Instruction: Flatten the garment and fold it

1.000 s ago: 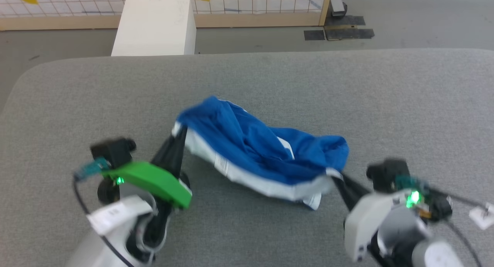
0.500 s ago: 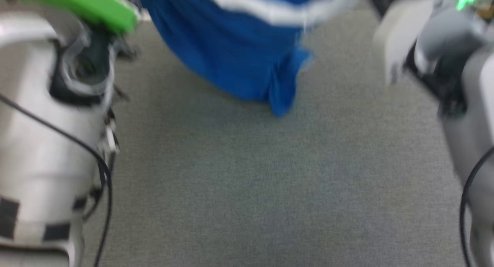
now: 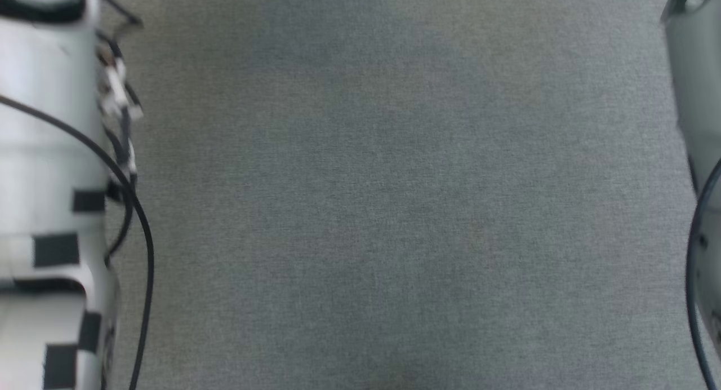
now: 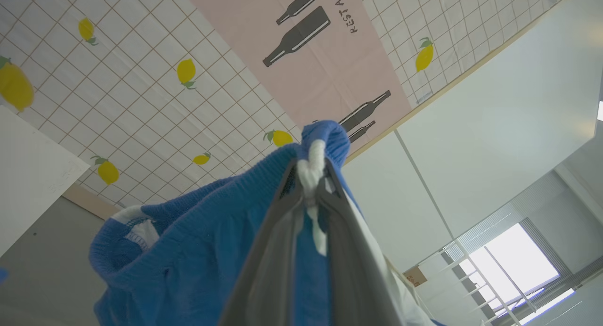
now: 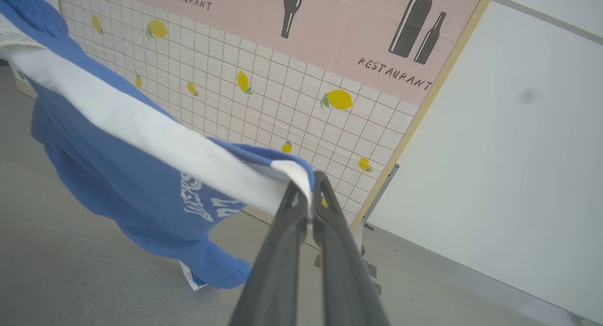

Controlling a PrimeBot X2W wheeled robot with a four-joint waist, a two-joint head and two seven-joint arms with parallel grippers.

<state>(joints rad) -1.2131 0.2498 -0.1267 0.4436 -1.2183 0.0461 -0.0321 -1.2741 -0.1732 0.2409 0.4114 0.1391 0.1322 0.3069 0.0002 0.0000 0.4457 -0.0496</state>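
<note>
The garment (image 5: 118, 175) is a pair of royal-blue shorts with a white band and white lettering, hanging in the air above the grey surface. My right gripper (image 5: 308, 189) is shut on a white-trimmed corner of it. My left gripper (image 4: 311, 180) is shut on a bunched blue and white edge of the garment (image 4: 198, 250), whose elastic waistband sags down to the left. In the head view my pale left forearm (image 3: 45, 181) runs along the left edge and my right forearm (image 3: 695, 85) along the right edge.
The grey fabric surface (image 3: 383, 198) spreads below. A partition (image 5: 264, 52) with lemon-print tiles and a pink restaurant poster stands behind. A white wall (image 5: 518, 151) is to its right. A white box (image 4: 28, 175) stands at the left of the left wrist view.
Both grippers have lifted the garment off the surface and up past the top of the head view. The head view has also shifted down onto bare grey fabric.
</note>
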